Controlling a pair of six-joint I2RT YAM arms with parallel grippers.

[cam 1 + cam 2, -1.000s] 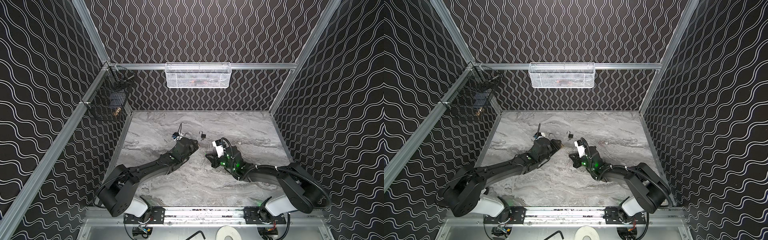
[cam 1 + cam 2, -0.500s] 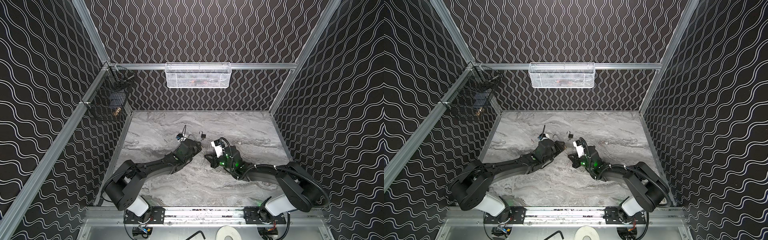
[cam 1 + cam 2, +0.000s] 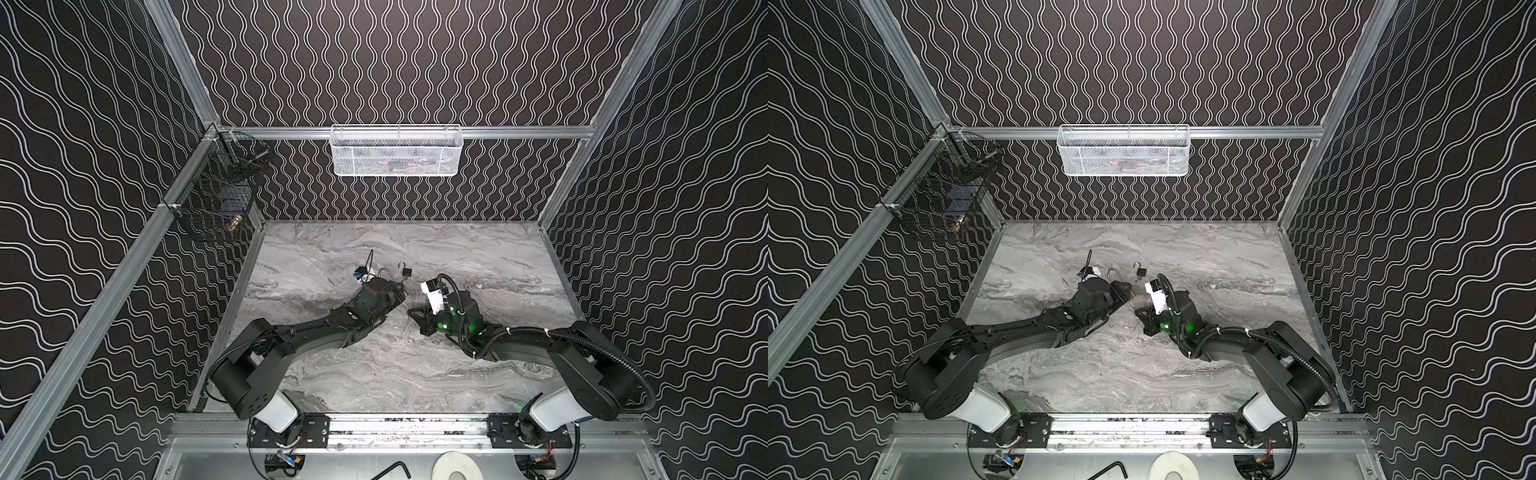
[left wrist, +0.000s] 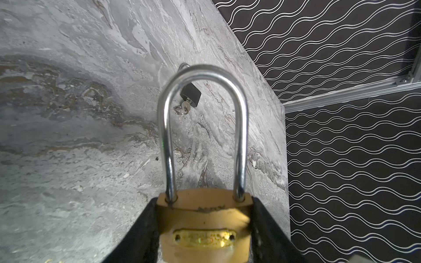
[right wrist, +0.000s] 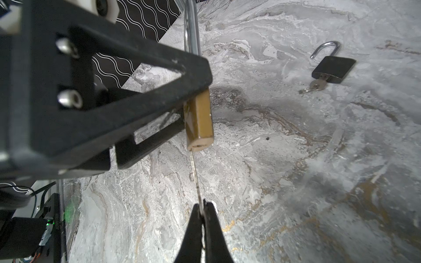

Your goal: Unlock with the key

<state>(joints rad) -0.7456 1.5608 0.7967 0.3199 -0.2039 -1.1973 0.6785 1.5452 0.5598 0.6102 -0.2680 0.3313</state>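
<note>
The right gripper (image 5: 201,206) is pinched shut on the end of a thin silver key (image 5: 195,173), and the blade sticks straight out from between its black fingertips. The blade's tip meets the underside of a squat brass padlock (image 5: 200,118). Whether it has entered the keyway or only touches its mouth I cannot tell. The left gripper (image 4: 204,211) clamps that lock across its body, jaws part-way apart around the brass, and holds it off the grey marbled tabletop (image 5: 296,182). Both legs of its long steel shackle (image 4: 241,136) are seated, so it reads as locked.

The step in hand looks like insertion. To do it well, keep the blade in line with the lock's long axis and push along that line, not across it. The key is slender and gripped only at its end (a sideways nudge would likely twist it in the grip). The left arm should brace firmly, and the turn should wait until the blade is fully home.

Farther off on the tabletop lies a small black padlock (image 5: 333,69), shackle swung open, with its own key (image 5: 319,84) in it.
</note>
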